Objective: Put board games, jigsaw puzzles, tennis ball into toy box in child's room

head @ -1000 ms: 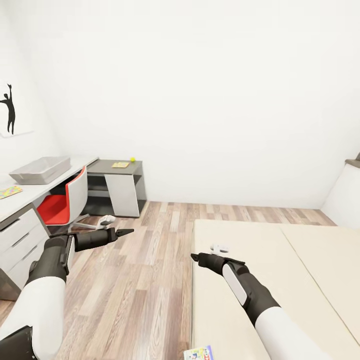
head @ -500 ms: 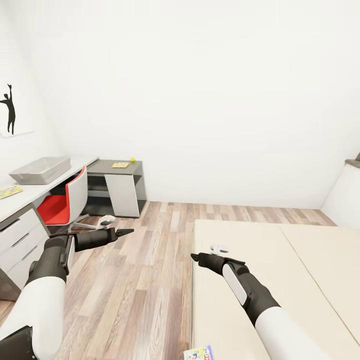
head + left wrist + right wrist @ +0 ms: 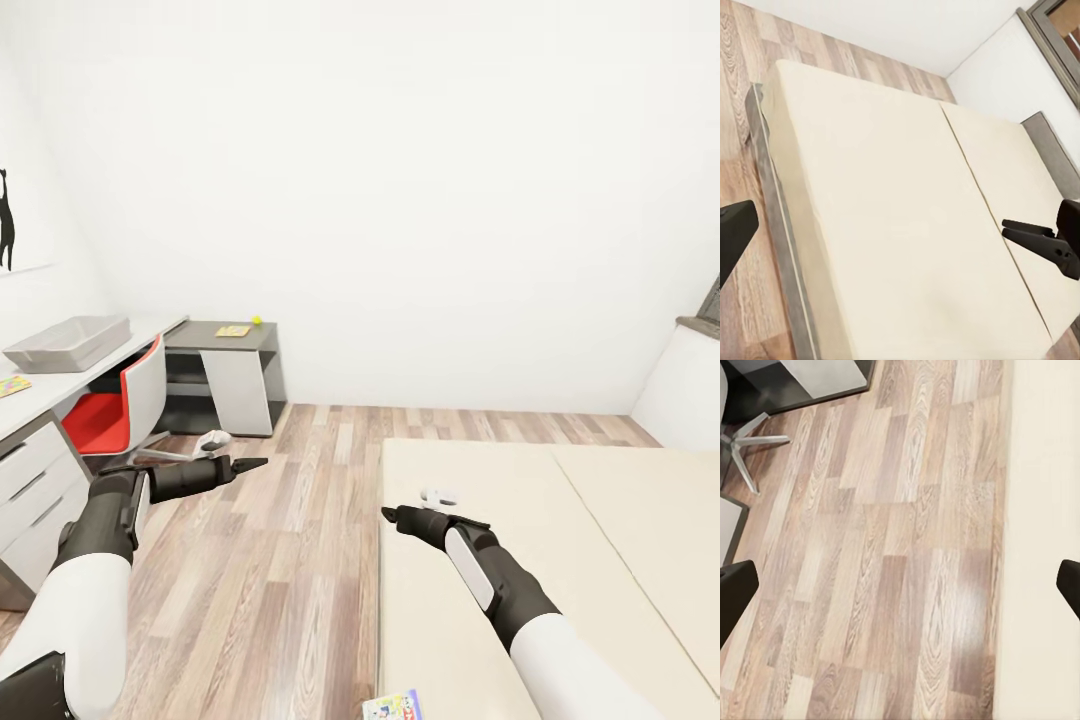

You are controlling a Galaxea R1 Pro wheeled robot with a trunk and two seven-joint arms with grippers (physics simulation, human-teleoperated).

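Observation:
The grey toy box (image 3: 68, 343) rests on the pale top of the table (image 3: 70, 375) at the left. A jigsaw puzzle (image 3: 12, 386) lies near it at the picture's edge. On the table's lower dark section lie a second puzzle (image 3: 233, 331) and the tennis ball (image 3: 257, 320). A printed board game (image 3: 393, 706) is cut off at the bottom, by the edge of the bed (image 3: 560, 540). My left gripper (image 3: 255, 464) hangs over the floor and my right gripper (image 3: 390, 515) over the bed's edge. Both are open and empty, fingers (image 3: 733, 234) (image 3: 733, 592) wide apart.
A red and white swivel chair (image 3: 115, 405) stands beside the desk drawers (image 3: 30, 480). Wood-plank floor (image 3: 270, 560) runs between the desk and the bed. A black silhouette picture (image 3: 8, 220) hangs on the left wall.
The whole head view has shifted, so the desk and tray now sit further left in the picture. Both arms keep the same pose and nothing has been handled.

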